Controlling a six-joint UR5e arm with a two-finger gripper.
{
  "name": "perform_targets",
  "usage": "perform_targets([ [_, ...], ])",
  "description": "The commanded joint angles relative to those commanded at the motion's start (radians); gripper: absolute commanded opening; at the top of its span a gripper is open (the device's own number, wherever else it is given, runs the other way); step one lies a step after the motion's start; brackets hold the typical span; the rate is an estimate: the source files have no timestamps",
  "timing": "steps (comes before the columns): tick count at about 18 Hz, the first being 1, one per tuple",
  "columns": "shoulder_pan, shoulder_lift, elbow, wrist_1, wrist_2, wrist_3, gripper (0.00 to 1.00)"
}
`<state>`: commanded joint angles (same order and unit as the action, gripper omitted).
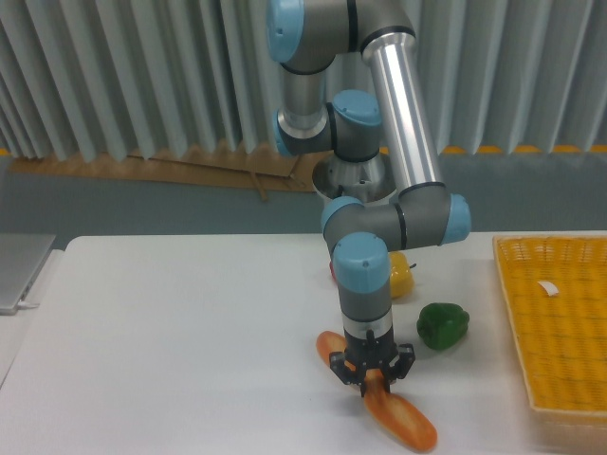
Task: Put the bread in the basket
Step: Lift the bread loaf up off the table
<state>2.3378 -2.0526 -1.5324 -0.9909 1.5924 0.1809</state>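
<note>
The bread [379, 403] is gripped near its middle by the gripper [372, 377], jaws pinched narrow around it, probably so it balances once lifted. It's lying well left of the basket [560, 327], past the green pepper [442, 324].

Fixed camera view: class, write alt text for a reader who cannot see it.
A robot arm's gripper is closed around the middle of a long orange bread on a white table. A green pepper and yellow pepper sit nearby; the yellow basket is at right.
</note>
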Motion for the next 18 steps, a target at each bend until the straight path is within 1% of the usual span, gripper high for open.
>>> perform_targets([
  [7, -0.005, 0.045, -0.006, -0.011, -0.005, 0.090, 0.45],
  [11, -0.003, 0.089, -0.005, -0.087, 0.003, 0.202, 0.45],
  [15, 0.003, 0.126, -0.006, -0.155, 0.027, 0.395, 0.45],
  [18, 0.006, 0.150, -0.006, -0.208, 0.072, 0.549, 0.45],
])
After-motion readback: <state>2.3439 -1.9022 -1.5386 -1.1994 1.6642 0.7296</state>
